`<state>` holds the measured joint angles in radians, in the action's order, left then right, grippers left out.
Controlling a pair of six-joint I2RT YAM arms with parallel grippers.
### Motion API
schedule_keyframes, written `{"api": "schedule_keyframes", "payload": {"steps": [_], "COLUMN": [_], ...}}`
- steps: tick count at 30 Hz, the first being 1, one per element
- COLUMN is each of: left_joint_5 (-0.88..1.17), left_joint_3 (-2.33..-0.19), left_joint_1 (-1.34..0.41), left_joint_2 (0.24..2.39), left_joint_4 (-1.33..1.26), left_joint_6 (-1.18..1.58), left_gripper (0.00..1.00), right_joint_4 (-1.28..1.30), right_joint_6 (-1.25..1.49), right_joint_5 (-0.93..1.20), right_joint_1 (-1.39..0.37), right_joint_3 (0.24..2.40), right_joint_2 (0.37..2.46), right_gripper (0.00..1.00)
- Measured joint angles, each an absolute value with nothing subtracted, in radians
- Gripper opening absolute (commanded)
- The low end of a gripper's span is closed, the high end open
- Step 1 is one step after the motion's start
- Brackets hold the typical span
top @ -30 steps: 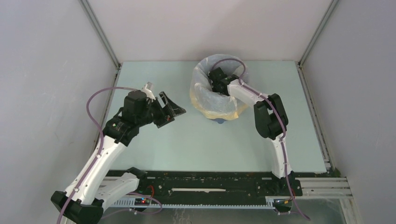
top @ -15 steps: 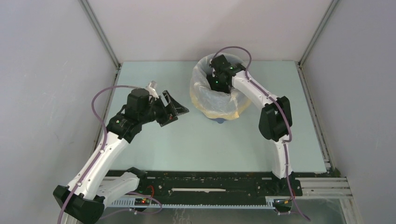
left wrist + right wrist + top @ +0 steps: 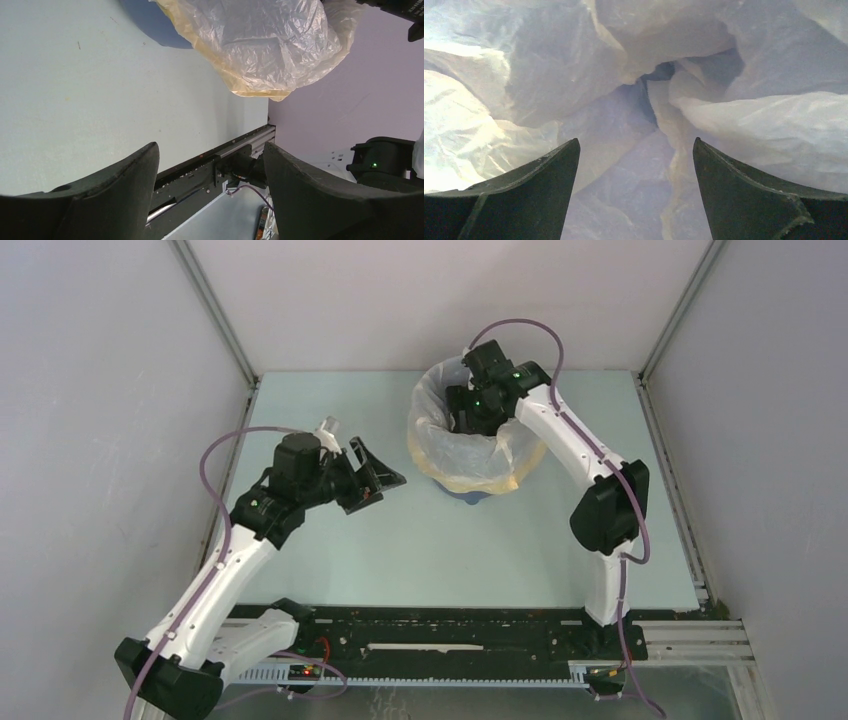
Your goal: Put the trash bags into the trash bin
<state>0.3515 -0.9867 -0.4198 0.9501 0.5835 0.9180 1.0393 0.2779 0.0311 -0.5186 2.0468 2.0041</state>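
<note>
"The trash bag [image 3: 470,455] sits inside the trash bin [image 3: 468,497], at the far middle of the table [image 3: 400,560]," says the first observer. "Its mouth is spread open and its yellowish edge is turned down over the outside of the rim, so only a sliver of blue shows at the base."

"And the right gripper [image 3: 466,418]?" asks the second.

"It is rising out of the bag's mouth. Its wrist view shows the jaws wide apart with nothing between them, only crumpled plastic ahead."

"Why come up with empty, spread fingers?"

"Most likely it has let go of the film and is on its way back out of the bag. The folds are bunched toward the middle and a patch of blue shows between them, so the lining does not look fully seated."

"What of the left gripper [image 3: 385,485]?"

"It hovers over the table, just to the left of the bin, jaws parted and holding nothing, facing the bin's side. That spot gives the right arm free room, and it is near enough to steady the bin or tug the overhang if needed."
</note>
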Motion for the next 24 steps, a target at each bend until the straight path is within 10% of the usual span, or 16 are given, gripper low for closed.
{"api": "schedule_keyframes", "payload": {"steps": [24], "left_joint_5": [0.352], "left_joint_3": [-0.912], "left_joint_1": [-0.42], "left_joint_2": [0.868], "left_joint_4": [0.566], "left_joint_6": [0.953], "left_gripper": [0.81], "right_joint_4": [1.06], "right_joint_6": [0.324], "right_joint_5": [0.002], "right_joint_1": [-0.555], "right_joint_3": [2.16], "right_joint_2": [1.965], "right_gripper": [0.92]}}
